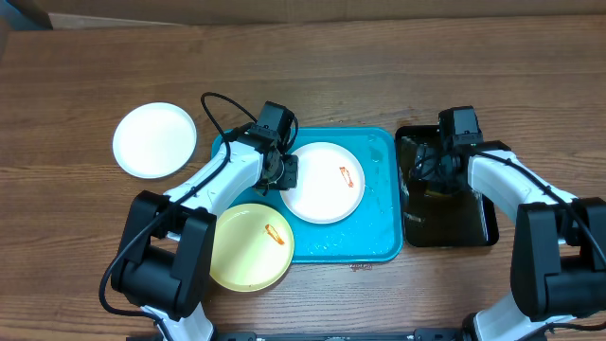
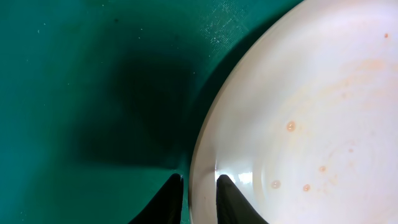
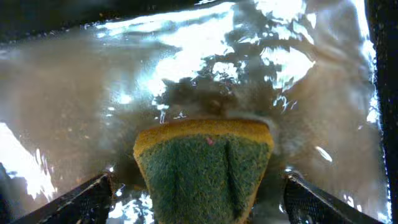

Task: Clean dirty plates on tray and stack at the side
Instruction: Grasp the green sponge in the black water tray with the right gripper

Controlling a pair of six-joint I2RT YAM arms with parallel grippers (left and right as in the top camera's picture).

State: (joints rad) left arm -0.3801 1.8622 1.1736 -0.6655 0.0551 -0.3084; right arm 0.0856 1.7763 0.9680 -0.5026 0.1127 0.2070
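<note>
A white plate (image 1: 324, 182) with an orange-red smear lies on the turquoise tray (image 1: 374, 227). My left gripper (image 1: 284, 171) is part open around its left rim. In the left wrist view the rim of the white plate (image 2: 298, 124) passes between the two dark fingertips (image 2: 171, 198), with the left gripper (image 2: 199, 190) low over the tray (image 2: 74, 74). A pale yellow plate (image 1: 249, 246) with a smear overlaps the tray's front-left corner. Another white plate (image 1: 154, 140) rests on the table at the left. My right gripper (image 3: 199, 190) stands open, a sponge (image 3: 205, 168) loose between its fingers.
A black tray (image 1: 454, 225) holding shiny water sits right of the turquoise tray, and my right gripper (image 1: 443, 163) hangs over its far end. The wet tray floor (image 3: 93, 99) fills the right wrist view. Bare wooden table lies along the back and the far left.
</note>
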